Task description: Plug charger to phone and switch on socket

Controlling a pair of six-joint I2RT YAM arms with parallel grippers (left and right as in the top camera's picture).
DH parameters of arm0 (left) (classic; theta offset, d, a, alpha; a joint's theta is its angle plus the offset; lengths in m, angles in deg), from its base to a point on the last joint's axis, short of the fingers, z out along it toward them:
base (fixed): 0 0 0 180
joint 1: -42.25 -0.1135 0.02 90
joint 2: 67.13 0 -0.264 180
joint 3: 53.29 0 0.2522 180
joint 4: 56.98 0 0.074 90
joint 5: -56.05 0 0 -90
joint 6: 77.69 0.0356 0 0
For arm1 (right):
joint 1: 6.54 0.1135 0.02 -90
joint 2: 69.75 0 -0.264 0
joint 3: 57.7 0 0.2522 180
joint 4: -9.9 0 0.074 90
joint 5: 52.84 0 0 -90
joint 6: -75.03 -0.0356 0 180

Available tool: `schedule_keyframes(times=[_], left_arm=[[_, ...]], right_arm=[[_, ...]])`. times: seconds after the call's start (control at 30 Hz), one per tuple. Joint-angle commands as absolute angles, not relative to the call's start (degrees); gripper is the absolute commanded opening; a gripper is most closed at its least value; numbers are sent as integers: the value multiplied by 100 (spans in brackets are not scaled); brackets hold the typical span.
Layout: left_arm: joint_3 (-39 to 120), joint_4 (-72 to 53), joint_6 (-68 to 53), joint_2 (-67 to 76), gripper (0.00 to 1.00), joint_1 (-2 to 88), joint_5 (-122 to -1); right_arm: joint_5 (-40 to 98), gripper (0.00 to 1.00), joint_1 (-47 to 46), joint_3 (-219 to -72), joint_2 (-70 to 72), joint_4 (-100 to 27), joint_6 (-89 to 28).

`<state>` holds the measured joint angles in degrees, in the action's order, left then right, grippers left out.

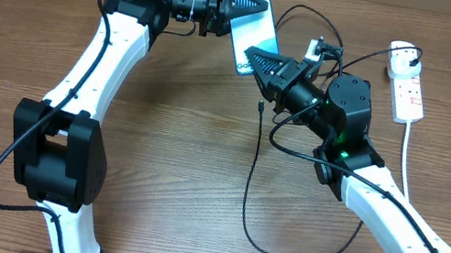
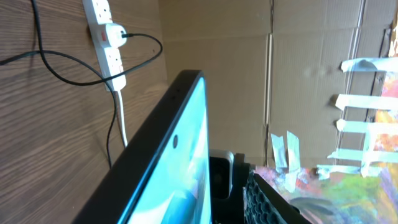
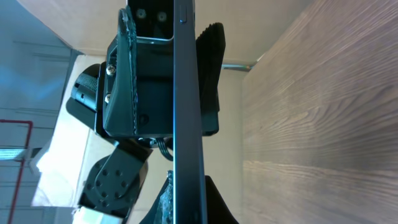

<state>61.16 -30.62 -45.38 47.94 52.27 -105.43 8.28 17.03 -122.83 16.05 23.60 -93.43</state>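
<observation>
Currently right hand pinches phone (image 1: 265, 36) tilted off the counter (image 1: 156, 151) — likely exposing its port; left hand partly open around it — charger tip (image 1: 262, 106) lies loose.

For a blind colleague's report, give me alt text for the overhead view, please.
The right gripper holds the phone raised off the wooden table, with the partly open left gripper at its upper edge. The charger is plugged into the socket, and its connector tip lies loose on the table.

Left gripper (image 1: 251, 5) and right gripper (image 1: 252, 55) crowd the phone (image 1: 265, 33) at the table's (image 1: 177, 137) far edge. The charger (image 1: 251, 178) loops across right-centre; bare wood lies left.
</observation>
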Motion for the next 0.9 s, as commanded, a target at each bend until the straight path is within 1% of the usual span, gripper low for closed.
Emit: schedule_keyframes(times=[0.0, 0.17, 0.4, 0.57, 0.67, 0.73, 0.87], left_arm=[[6258, -3152, -4297, 4599, 37, 5382, -11028], [6258, -3152, -4300, 4599, 31, 5380, -11024], [6258, -3150, -4302, 4599, 17, 5395, -10847], [6258, -3150, -4496, 4599, 14, 5395, -10613], [6258, -3150, -4627, 4599, 10, 5395, -10475], [6258, -3152, -4721, 4599, 4, 5395, -10377], [6258, -3150, -4936, 4599, 4, 5395, -10134]], right_arm=[[185, 4, 1847, -12205, 1712, 2356, -9771], [284, 4, 1847, -12205, 1718, 2319, -9769], [297, 4, 1847, -12205, 1718, 2284, -9769], [319, 4, 1847, -12205, 1718, 2284, -9800], [323, 4, 1847, -12205, 1718, 2286, -9828], [319, 4, 1847, -12205, 1718, 2284, -9924], [343, 4, 1847, -12205, 1718, 2284, -9942]])
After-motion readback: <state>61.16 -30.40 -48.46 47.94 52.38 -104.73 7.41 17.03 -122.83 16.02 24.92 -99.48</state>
